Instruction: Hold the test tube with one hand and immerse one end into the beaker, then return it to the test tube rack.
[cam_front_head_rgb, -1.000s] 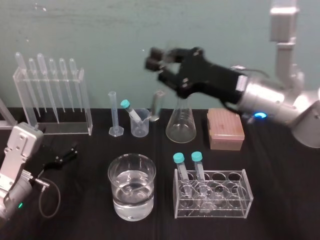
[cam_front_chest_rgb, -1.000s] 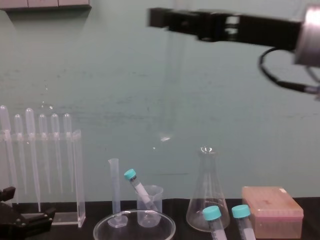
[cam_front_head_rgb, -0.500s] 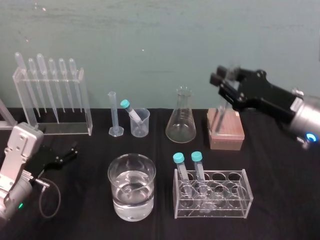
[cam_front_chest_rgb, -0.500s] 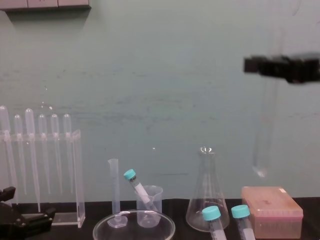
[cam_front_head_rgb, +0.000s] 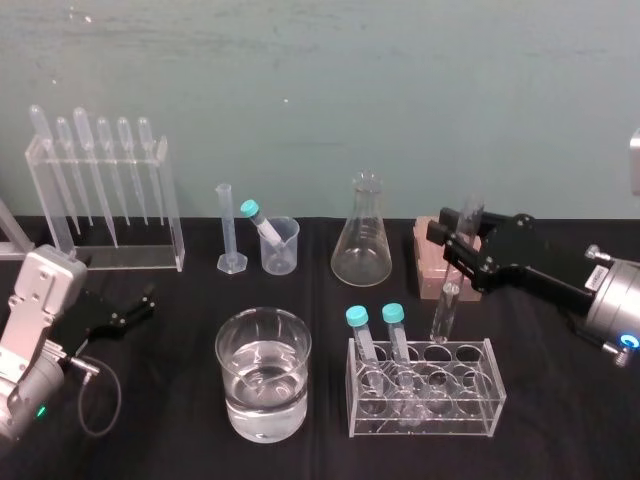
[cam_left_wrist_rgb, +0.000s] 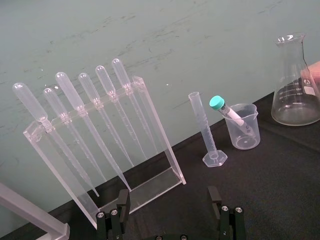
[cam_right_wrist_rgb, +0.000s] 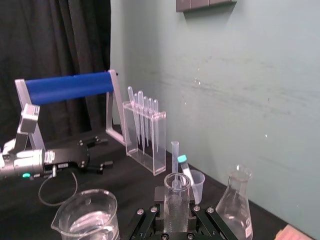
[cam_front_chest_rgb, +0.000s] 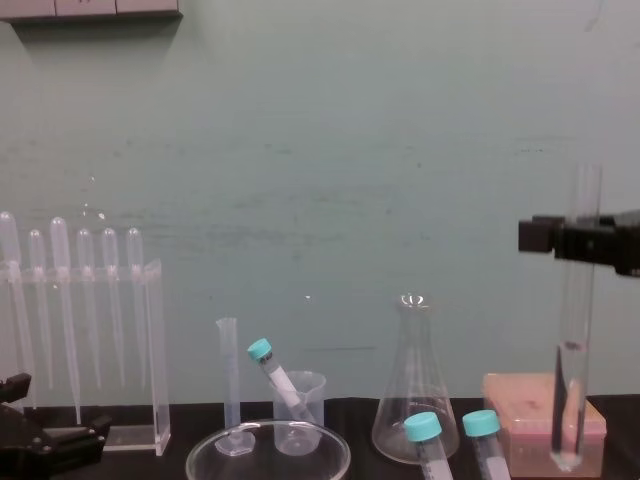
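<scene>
One tall test tube (cam_front_head_rgb: 445, 312) hangs in the right tool (cam_front_head_rgb: 461, 250), which is clamped on the glass below the rim. The tube tilts slightly, its rounded end at the top edge of the rack (cam_front_head_rgb: 470, 388), just right of two teal-capped tubes (cam_front_head_rgb: 358, 318). The left tool (cam_front_head_rgb: 128, 312) lies spread open on the bench (cam_front_head_rgb: 560, 400), far left.

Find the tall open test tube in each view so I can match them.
Head view: the test tube hangs right of centre in the right gripper, lower end by the rack.
Chest view: the test tube stands upright at far right, before the pink box.
Right wrist view: the test tube is nearest the camera, rim toward it.
Left wrist view: go by the flask.
Shared landmark: the flask.
</scene>
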